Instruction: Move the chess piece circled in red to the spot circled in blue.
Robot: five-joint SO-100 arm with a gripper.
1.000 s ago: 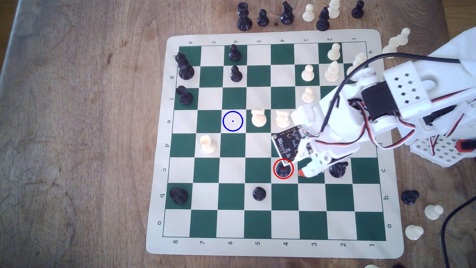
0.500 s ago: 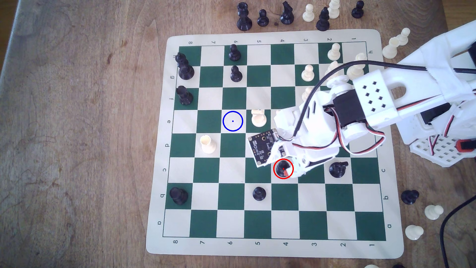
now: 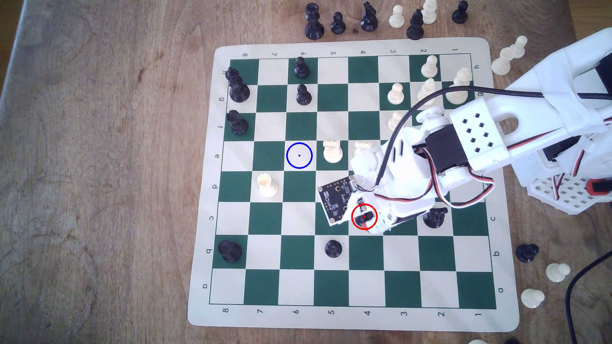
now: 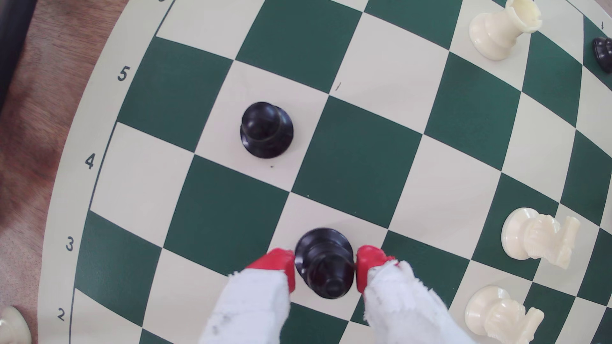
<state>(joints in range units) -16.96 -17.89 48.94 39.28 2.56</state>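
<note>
The claw (image 4: pixel 326 269) straddles the chess piece (image 4: pixel 326 264) narrowly (grip unconfirmed); next, squeeze, lift, carry to the spot (image 3: pixel 299 155).

A green-and-cream chessboard mat (image 3: pixel 503 185) lies on a wooden worktop (image 3: pixel 99 165). On the mat, a black pawn (image 3: pixel 332 248) stands near its numbered lower edge in the exterior view, and a cream rook (image 3: pixel 266 185) sits toward its middle. Two cream knights (image 4: pixel 536 236) stand side by side on the mat. Beyond the mat's far edge, black and cream captured pieces (image 3: pixel 367 18) cluster on the worktop.
</note>
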